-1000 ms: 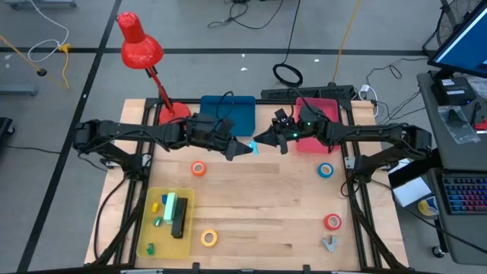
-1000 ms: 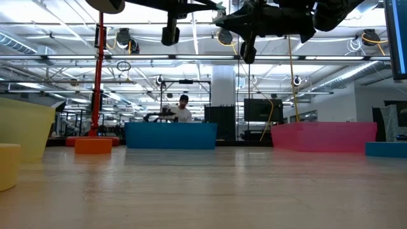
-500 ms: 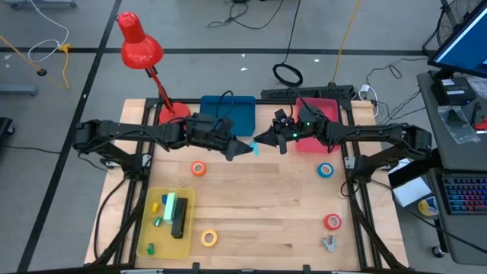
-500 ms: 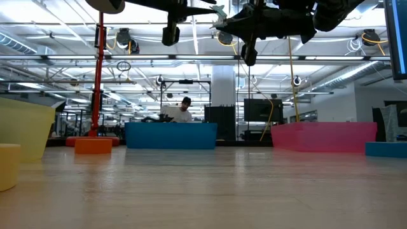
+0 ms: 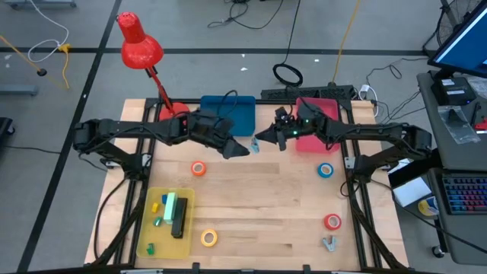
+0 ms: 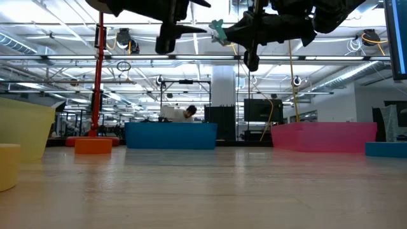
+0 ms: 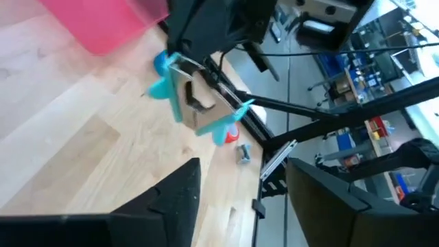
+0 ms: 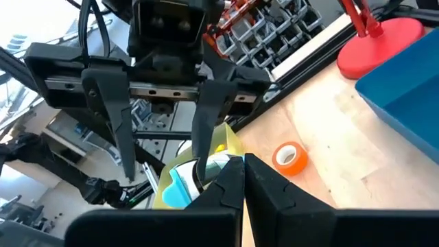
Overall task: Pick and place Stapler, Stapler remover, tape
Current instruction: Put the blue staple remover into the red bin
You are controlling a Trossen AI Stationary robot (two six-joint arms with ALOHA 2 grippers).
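A teal-handled stapler remover [image 7: 195, 110] hangs high over the table's far middle, with my right gripper [image 5: 262, 141] shut on it. My left gripper [image 5: 242, 148] faces it from the left, open, with its fingers [image 8: 206, 116] standing just clear of the remover. A black stapler [image 5: 179, 218] lies in the yellow tray [image 5: 152, 228] at the near left. Lying flat on the table are orange [image 5: 198, 168], blue [image 5: 326, 170], red [image 5: 332, 221] and yellow [image 5: 208, 237] tape rolls. My right gripper pinches the stapler remover between its two shut fingers at one end [image 8: 206, 170]. The fingers come level from the table's right. The remover juts out past the fingertips toward my left gripper, lifted well clear of the table.
A blue bin [image 5: 228, 114] and a pink bin [image 5: 318, 125] stand at the far edge behind the grippers. A red lamp [image 5: 141, 47] rises at the far left. A small grey metal thing [image 5: 329, 243] lies near the front right. Bare wood lies between the tape rolls.
My left gripper has opened and let go of the stapler remover. The remover stays in my right gripper, high above the table.
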